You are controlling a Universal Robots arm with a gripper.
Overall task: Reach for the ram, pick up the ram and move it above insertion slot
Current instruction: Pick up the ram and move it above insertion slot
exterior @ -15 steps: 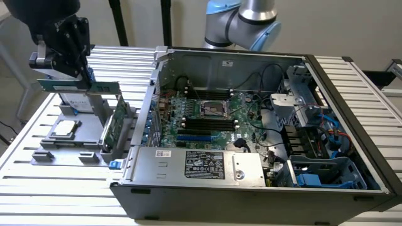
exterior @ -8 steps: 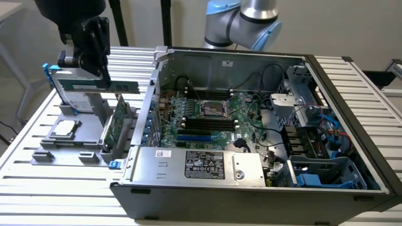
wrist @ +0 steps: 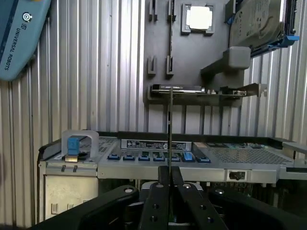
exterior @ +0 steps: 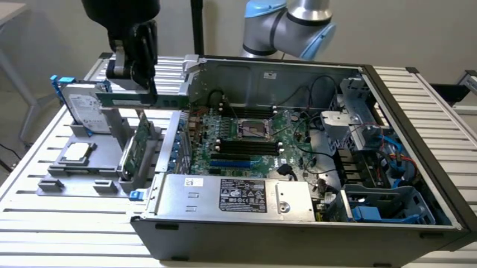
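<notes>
Fingers of the black tool [wrist: 170, 184] are pinching the long thin green ram stick [exterior: 142, 100] tight, so it should be moving level and slow toward the open grey computer case [exterior: 298, 167].

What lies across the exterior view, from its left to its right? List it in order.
Hard drive standing in the grey holder → gripper shut on the ram → green card → open computer case with its motherboard.

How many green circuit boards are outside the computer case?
2. The long thin green ram stick is held in the air by the gripper. The broader green card stands upright in the grey holder.
</notes>
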